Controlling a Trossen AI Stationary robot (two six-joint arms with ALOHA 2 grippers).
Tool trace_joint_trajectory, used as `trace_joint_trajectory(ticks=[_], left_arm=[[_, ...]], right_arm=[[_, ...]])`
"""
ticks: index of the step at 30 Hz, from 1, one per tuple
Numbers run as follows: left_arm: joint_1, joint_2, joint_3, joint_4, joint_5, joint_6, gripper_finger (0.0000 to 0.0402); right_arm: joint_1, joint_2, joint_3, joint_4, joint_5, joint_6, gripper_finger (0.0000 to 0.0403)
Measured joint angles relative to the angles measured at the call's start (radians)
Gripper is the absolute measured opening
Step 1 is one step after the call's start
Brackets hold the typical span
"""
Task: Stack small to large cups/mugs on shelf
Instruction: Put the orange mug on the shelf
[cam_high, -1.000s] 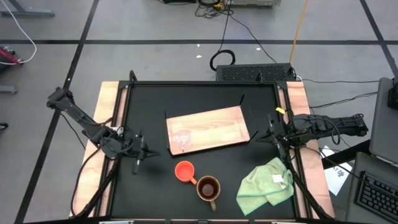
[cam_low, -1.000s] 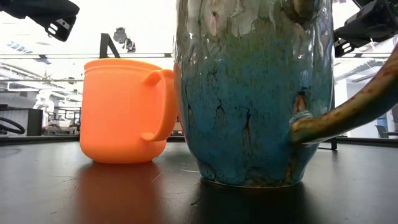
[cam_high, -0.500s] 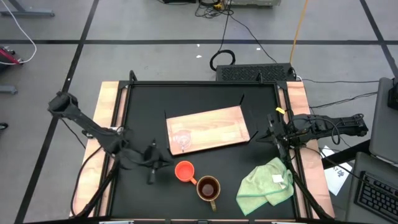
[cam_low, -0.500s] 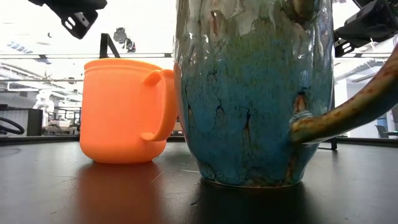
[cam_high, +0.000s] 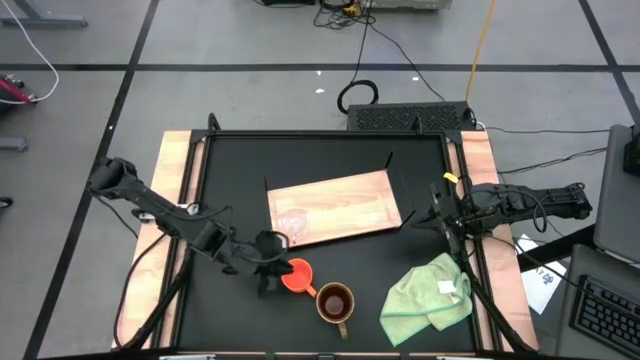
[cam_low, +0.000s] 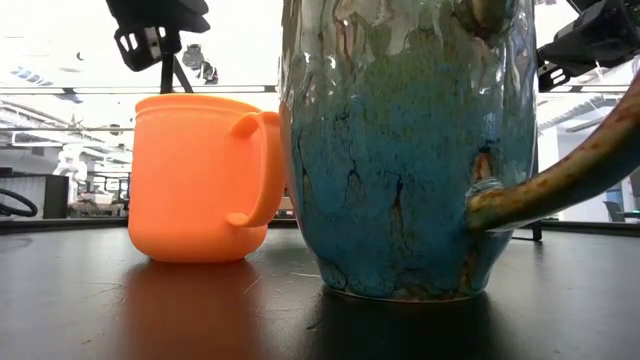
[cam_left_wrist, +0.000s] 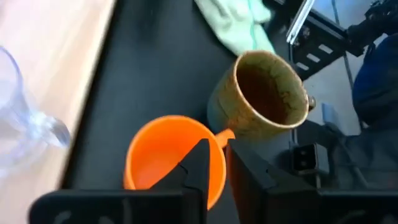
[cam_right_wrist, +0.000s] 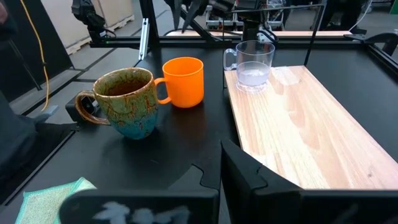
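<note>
High view: left gripper (cam_high: 268, 272) hovered beside orange cup (cam_high: 297, 275), jaws narrowly parted, empty. Advised: straddle one wall, avoid brown mug (cam_high: 335, 302) alongside.

Seen from 4 cameras: the high view looks straight down on the whole black table (cam_high: 320, 180) and both arms. The low view sits at tabletop level, pressed close to the brown mug (cam_low: 410, 150) and orange cup (cam_low: 200, 180), facing the room behind. The left wrist view looks down past the left gripper (cam_left_wrist: 214, 171) onto both cups at close range. The right wrist view looks across the black table toward the same 2 cups, farther off, with the wooden board to their right.
</note>
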Motion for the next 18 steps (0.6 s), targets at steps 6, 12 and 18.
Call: trace_joint_trajectory(ticks=[6, 12, 18], left_arm=[[0.000, 0.029, 0.008, 0.002, 0.067, -0.114, 0.0102], [-0.008, 0.028, 0.008, 0.012, 0.087, -0.170, 0.0130], [-0.012, 0.028, 0.008, 0.008, 0.125, -0.222, 0.0131]], right_arm=[[0.000, 0.000, 0.000, 0.000, 0.000, 0.000, 0.0000], [0.000, 0.000, 0.000, 0.000, 0.000, -0.002, 0.0000], [0.000, 0.000, 0.000, 0.000, 0.000, -0.003, 0.0000]])
